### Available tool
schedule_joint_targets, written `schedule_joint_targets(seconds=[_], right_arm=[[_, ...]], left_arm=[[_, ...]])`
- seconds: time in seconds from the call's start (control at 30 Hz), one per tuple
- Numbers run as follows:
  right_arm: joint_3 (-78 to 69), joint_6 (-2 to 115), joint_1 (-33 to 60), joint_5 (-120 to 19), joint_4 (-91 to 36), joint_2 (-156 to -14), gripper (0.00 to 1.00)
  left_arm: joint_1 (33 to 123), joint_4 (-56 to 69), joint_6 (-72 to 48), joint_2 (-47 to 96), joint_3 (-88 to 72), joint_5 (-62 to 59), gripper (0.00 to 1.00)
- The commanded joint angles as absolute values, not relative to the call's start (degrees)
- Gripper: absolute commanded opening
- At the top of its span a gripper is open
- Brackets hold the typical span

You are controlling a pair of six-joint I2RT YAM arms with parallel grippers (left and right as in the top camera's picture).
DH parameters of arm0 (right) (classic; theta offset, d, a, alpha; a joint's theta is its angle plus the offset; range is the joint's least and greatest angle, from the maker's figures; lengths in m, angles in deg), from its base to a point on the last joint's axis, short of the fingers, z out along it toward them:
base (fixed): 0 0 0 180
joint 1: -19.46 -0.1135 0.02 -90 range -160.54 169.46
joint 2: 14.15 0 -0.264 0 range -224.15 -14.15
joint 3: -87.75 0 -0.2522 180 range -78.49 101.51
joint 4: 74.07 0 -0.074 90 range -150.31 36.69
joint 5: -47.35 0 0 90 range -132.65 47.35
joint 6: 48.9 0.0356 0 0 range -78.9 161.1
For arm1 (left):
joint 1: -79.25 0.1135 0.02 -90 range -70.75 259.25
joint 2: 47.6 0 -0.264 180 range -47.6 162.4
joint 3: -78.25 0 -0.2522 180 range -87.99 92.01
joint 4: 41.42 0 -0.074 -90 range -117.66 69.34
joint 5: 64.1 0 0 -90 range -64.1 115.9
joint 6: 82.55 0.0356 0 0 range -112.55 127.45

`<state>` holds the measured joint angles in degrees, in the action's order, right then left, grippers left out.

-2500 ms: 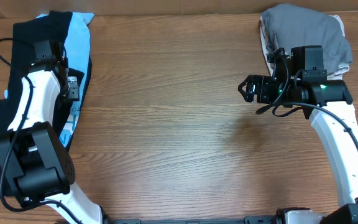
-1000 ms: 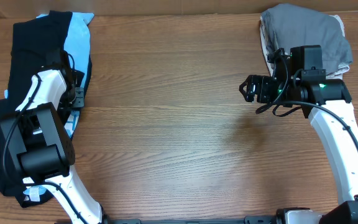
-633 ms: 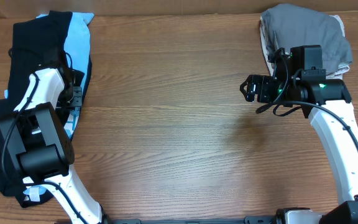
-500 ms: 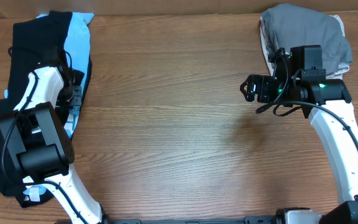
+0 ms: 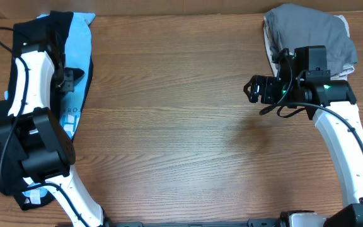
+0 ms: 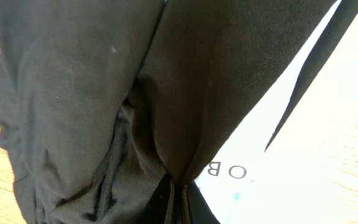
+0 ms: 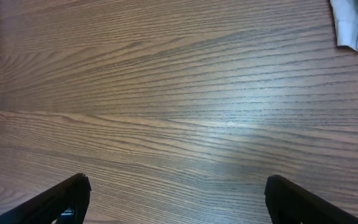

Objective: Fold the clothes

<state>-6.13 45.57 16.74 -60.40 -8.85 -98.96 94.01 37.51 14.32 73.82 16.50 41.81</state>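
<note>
Left wrist cam: L gripper (image 6: 179,203) clamps a fold of the black tee (image 6: 73,99) at the table (image 5: 181,139) left edge, prob. to peel it off the light-blue tee (image 6: 260,168). R gripper (image 7: 178,194) gapes wide, empty, idle over wood.

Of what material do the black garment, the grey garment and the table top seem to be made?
The black garment: soft matte knit, probably cotton jersey; it drapes in limp folds. The grey garment: similar matte cloth, weave too small to tell. The table top: brown wood grain with slight sheen, perhaps laminate.
</note>
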Motion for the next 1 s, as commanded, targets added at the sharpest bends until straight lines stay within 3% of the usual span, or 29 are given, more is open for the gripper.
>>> schedule_joint_targets(seconds=[0.0, 0.2, 0.43, 0.63, 0.97], right_arm=[[-5.1, 45.6, 16.6, -60.3, -9.2, -99.1, 0.93], [-5.1, 45.6, 16.6, -60.3, -9.2, -99.1, 0.89], [-4.7, 45.6, 16.6, -60.3, -10.5, -99.0, 0.83], [-2.5, 45.9, 16.9, -60.8, -8.6, -97.6, 0.78], [5.4, 47.3, 27.5, -60.8, 1.7, -90.0, 0.80]], left_arm=[[94.2, 38.3, 13.2, 74.2, 18.4, 40.3, 0.04], [93.8, 41.0, 13.9, 74.1, 21.6, 31.8, 0.04], [88.0, 54.5, 16.3, 74.1, 41.9, 21.3, 0.04], [75.7, 60.0, 18.2, 74.1, 56.2, 18.5, 0.04], [55.3, 54.9, 18.6, 74.2, 54.9, 18.2, 0.04]])
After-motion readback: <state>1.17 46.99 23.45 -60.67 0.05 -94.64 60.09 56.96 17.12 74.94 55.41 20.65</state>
